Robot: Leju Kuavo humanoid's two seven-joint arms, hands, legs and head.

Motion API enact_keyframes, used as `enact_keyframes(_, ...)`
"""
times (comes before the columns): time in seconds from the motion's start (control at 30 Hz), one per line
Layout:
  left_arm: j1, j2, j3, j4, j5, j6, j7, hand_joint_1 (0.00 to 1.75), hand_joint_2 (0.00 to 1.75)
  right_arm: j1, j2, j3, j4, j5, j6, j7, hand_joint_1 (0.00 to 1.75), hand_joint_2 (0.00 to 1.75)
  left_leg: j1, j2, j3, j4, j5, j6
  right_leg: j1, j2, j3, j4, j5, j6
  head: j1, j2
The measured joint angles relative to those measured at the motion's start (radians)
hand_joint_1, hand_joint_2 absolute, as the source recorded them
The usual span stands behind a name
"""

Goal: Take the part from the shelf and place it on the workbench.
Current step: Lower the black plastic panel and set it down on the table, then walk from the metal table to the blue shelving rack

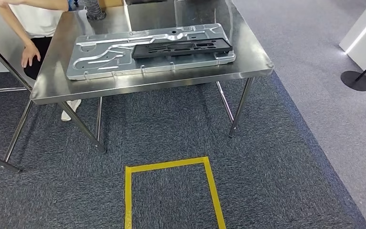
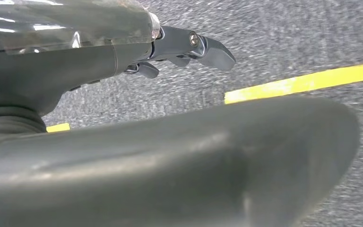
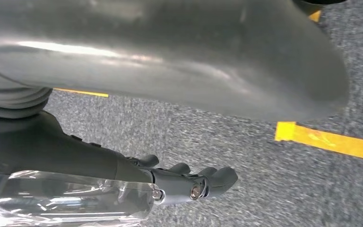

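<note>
Black part (image 1: 181,47) lies flat on a large grey stamped metal panel (image 1: 105,57), toward that panel's right half; the panel in turn lies flat on the steel counter (image 1: 252,59). The part is long and narrow with cut-outs, its length running along the panel.

Person sits at the counter's left end, one hand (image 1: 29,53) resting on the leg beside the counter edge.

Floor: dark carpet with a yellow tape rectangle (image 1: 171,164) in front of the counter.

Left robot hand (image 2: 189,47) hangs over the carpet, fingers extended and apart, holding nothing. Right robot hand (image 3: 189,182) likewise over the carpet near the yellow tape, fingers extended, holding nothing.
</note>
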Motion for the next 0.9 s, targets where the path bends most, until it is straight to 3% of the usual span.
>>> enact_keyframes(0.07,-0.004,0.0,0.0,0.0,0.0,-0.001,-0.003,0.0,0.0,0.0,0.0,0.0,0.0,0.006,-0.004,-0.004,0.0,0.0,0.0,-0.002,0.108,-0.151,0.025,0.005,0.0,0.001,-0.026,0.012,0.016,0.009,0.0,0.0)
enact_keyframes(0.13,-0.008,-0.002,0.0,0.0,-0.001,-0.001,-0.006,0.0,0.0,0.0,0.0,0.0,0.0,0.009,-0.006,-0.01,0.0,0.0,-0.004,-0.005,0.167,-0.252,0.01,0.016,0.002,0.001,-0.038,0.018,0.032,0.021,0.0,0.0)
enact_keyframes(0.2,-0.007,-0.005,0.0,0.0,-0.001,-0.001,-0.007,0.0,0.0,0.001,-0.001,0.0,0.0,0.01,-0.006,-0.014,0.0,0.0,-0.006,-0.005,0.162,-0.265,0.014,0.031,0.001,0.001,-0.042,0.017,0.047,0.033,0.0,0.0)
enact_keyframes(0.23,-0.007,-0.007,0.0,0.0,-0.001,-0.001,-0.007,0.0,0.0,0.002,-0.002,0.0,0.0,0.01,-0.006,-0.017,0.0,0.0,-0.005,-0.002,0.154,-0.265,0.022,0.038,0.0,0.003,-0.047,0.022,0.04,0.039,0.0,0.0)
enact_keyframes(0.27,-0.007,-0.009,0.0,0.0,-0.001,-0.001,-0.007,0.0,0.0,0.003,-0.003,0.001,0.0,0.012,-0.006,-0.02,0.0,0.0,-0.004,0.0,0.145,-0.265,0.033,0.048,-0.001,0.004,-0.055,0.041,0.016,0.045,0.0,0.0)
enact_keyframes(0.3,-0.008,-0.011,0.0,0.0,-0.001,-0.001,-0.008,0.0,0.0,0.004,-0.004,0.001,0.0,0.014,-0.005,-0.025,0.0,0.0,-0.003,0.002,0.133,-0.266,0.044,0.055,-0.003,0.006,-0.067,0.078,-0.027,0.05,0.0,0.0)
enact_keyframes(0.37,-0.008,-0.013,0.0,0.0,-0.002,-0.001,-0.009,0.0,0.0,0.004,-0.006,0.003,0.0,0.018,-0.005,-0.037,0.0,0.0,-0.006,0.004,0.107,-0.265,0.065,0.064,-0.004,0.006,-0.095,0.2,-0.133,0.057,0.0,0.0)
enact_keyframes(0.4,-0.008,-0.014,0.0,0.0,-0.003,-0.001,-0.009,0.0,0.0,0.004,-0.006,0.003,0.0,0.019,-0.005,-0.043,0.0,0.0,-0.008,0.005,0.092,-0.263,0.076,0.065,-0.005,0.006,-0.103,0.261,-0.163,0.06,0.0,0.0)
enact_keyframes(0.43,-0.009,-0.015,0.0,0.0,-0.003,-0.001,-0.009,0.0,0.0,0.003,-0.007,0.003,0.0,0.021,-0.005,-0.05,0.0,0.0,-0.01,0.006,0.076,-0.261,0.087,0.065,-0.005,0.006,-0.101,0.302,-0.169,0.061,0.0,0.0)
enact_keyframes(0.47,-0.009,-0.015,0.0,0.0,-0.004,-0.001,-0.009,0.0,0.0,0.003,-0.008,0.004,0.0,0.022,-0.005,-0.056,0.0,0.0,-0.011,0.007,0.059,-0.257,0.097,0.065,-0.005,0.006,-0.085,0.313,-0.153,0.06,0.0,0.0)
enact_keyframes(0.5,-0.009,-0.016,0.0,0.0,-0.005,-0.001,-0.009,0.0,0.0,0.002,-0.008,0.005,0.0,0.024,-0.005,-0.061,0.0,0.0,-0.013,0.007,0.043,-0.251,0.106,0.064,-0.005,0.006,-0.054,0.29,-0.126,0.058,0.0,0.0)
enact_keyframes(0.57,-0.01,-0.018,0.0,0.0,-0.006,-0.002,-0.009,0.0,0.0,-0.001,-0.009,0.009,0.0,0.028,-0.005,-0.069,0.0,0.0,-0.015,0.007,0.015,-0.238,0.121,0.059,-0.001,0.006,0.057,0.159,-0.097,0.047,0.0,0.0)
enact_keyframes(0.63,-0.01,-0.02,0.0,0.0,-0.005,-0.003,-0.01,0.0,0.0,-0.007,-0.011,0.015,0.0,0.031,-0.005,-0.073,0.0,0.0,-0.018,0.008,-0.003,-0.228,0.137,0.051,0.006,0.006,0.153,0.02,-0.115,0.033,0.0,0.0)
enact_keyframes(0.67,-0.011,-0.021,0.0,0.0,-0.005,-0.004,-0.012,0.0,0.0,-0.009,-0.011,0.017,0.0,0.032,-0.005,-0.074,0.0,0.0,-0.018,0.008,-0.01,-0.226,0.145,0.046,0.009,0.006,0.171,-0.017,-0.124,0.026,0.0,0.0)
enact_keyframes(0.73,-0.013,-0.023,0.0,0.0,-0.001,-0.004,-0.014,0.0,0.0,-0.009,-0.011,0.02,0.0,0.035,-0.005,-0.076,0.0,0.0,-0.017,0.008,-0.023,-0.224,0.155,0.035,0.008,0.005,0.16,-0.031,-0.117,0.012,0.0,0.0)
enact_keyframes(0.77,-0.013,-0.024,0.0,0.0,0.002,-0.003,-0.015,0.0,0.0,-0.009,-0.011,0.021,0.0,0.037,-0.005,-0.077,0.0,0.0,-0.016,0.005,-0.03,-0.212,0.141,0.03,0.006,0.004,0.152,-0.033,-0.108,0.005,0.0,0.0)
enact_keyframes(0.83,-0.009,-0.027,0.0,0.0,0.007,-0.002,-0.016,0.0,0.0,-0.007,-0.013,0.021,0.0,0.038,-0.004,-0.078,0.0,0.0,-0.011,0.001,-0.058,-0.133,0.064,0.02,0.003,0.0,0.136,-0.035,-0.09,-0.008,0.0,0.0)
enact_keyframes(0.9,-0.008,-0.029,0.001,0.0,0.008,0.0,-0.016,0.0,0.0,-0.005,-0.014,0.021,0.0,0.031,0.004,-0.082,0.0,0.0,-0.005,0.0,-0.093,-0.006,-0.015,0.012,0.005,-0.002,0.114,-0.032,-0.073,-0.012,0.0,0.0)
